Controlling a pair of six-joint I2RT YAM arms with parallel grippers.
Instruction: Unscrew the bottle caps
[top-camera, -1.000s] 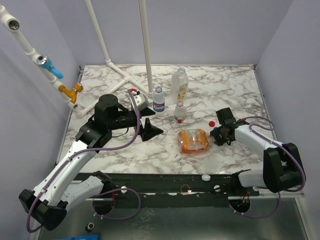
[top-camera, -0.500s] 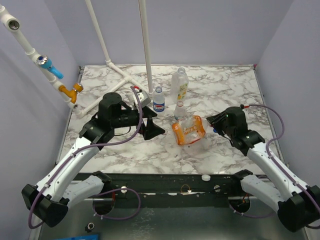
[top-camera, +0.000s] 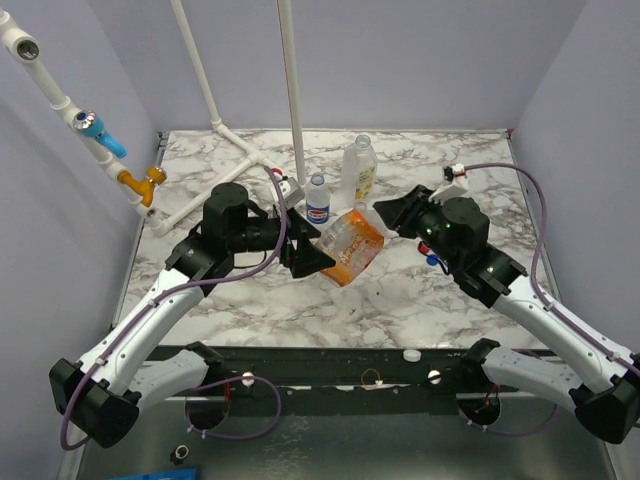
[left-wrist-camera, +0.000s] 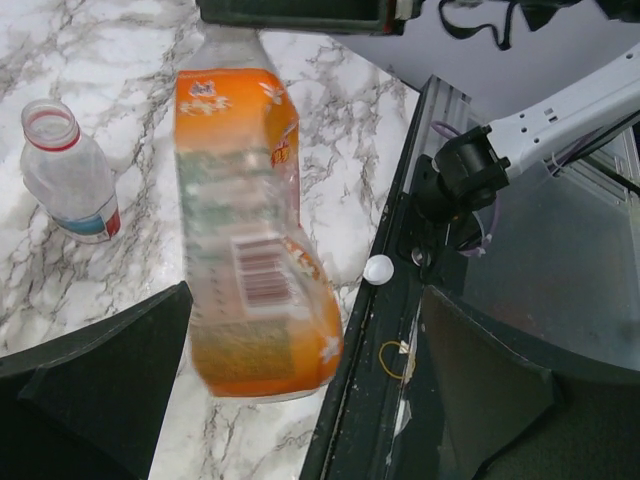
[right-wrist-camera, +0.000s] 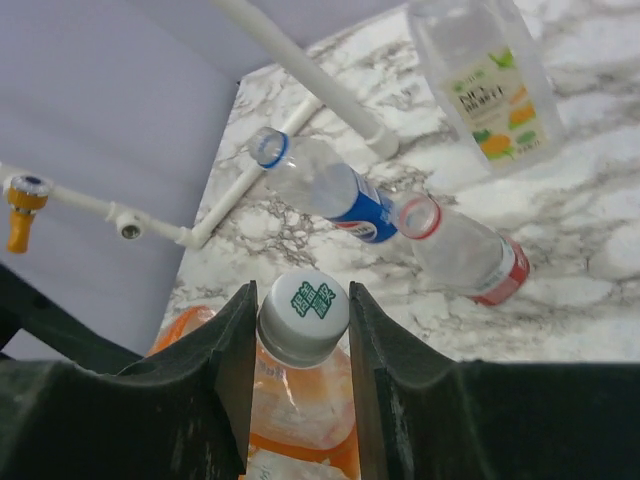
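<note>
The orange-label bottle (top-camera: 351, 246) hangs tilted above the table. My right gripper (top-camera: 386, 213) is shut on its white cap (right-wrist-camera: 303, 315), one finger (right-wrist-camera: 232, 375) on each side. The bottle's base (left-wrist-camera: 262, 350) sits between the wide-open fingers (left-wrist-camera: 100, 390) of my left gripper (top-camera: 312, 244), touching neither. The Pepsi bottle (right-wrist-camera: 335, 190), the red-label bottle (right-wrist-camera: 465, 250) and the tall yellow-green bottle (right-wrist-camera: 480, 85) stand at the back with open necks.
A white PVC pipe frame (top-camera: 238, 150) and an upright pole (top-camera: 292, 90) stand at the back left. A loose white cap (top-camera: 411, 354) lies on the dark rail (top-camera: 330, 365) at the table's near edge.
My right arm has lifted the orange-label bottle off the table by its cap and carried it left, up between the left gripper's open fingers. The left gripper shifted slightly right.
</note>
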